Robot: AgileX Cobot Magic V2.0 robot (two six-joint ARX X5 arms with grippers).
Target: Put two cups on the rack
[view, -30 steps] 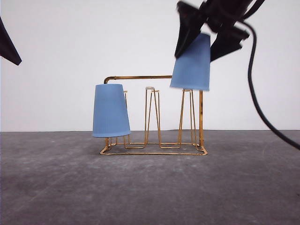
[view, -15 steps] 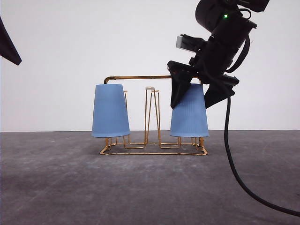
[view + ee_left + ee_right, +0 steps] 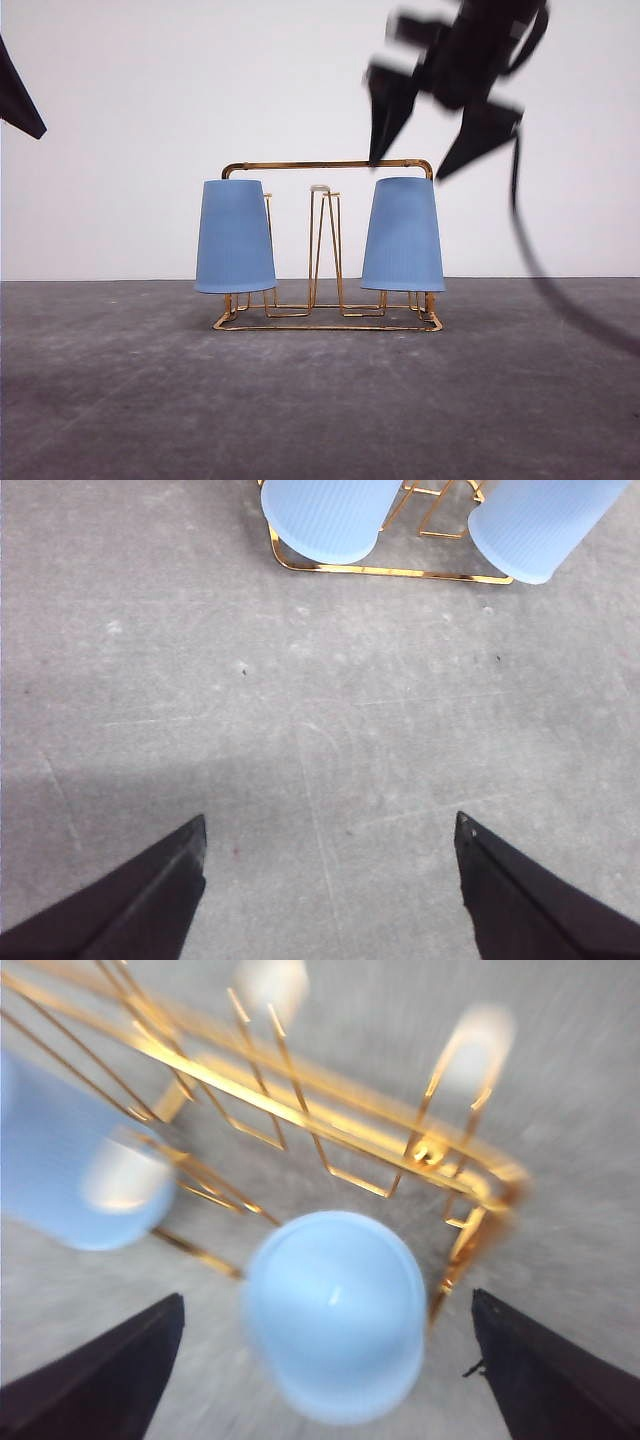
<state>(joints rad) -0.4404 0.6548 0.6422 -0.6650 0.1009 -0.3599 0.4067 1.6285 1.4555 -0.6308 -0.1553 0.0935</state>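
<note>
Both light blue ribbed cups sit upside down on the gold wire rack (image 3: 327,245). The right gripper (image 3: 445,150) hangs wide open and empty just above the right cup (image 3: 403,236); the left cup (image 3: 235,237) stands well apart from it.

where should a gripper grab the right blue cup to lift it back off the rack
Probably around the ribbed wall of the right cup near its closed top end, coming from above. It sits upside down over a prong of the gold rack, narrow end up, with the handle bar close behind, so straddle it from the sides and lift straight up.
</note>
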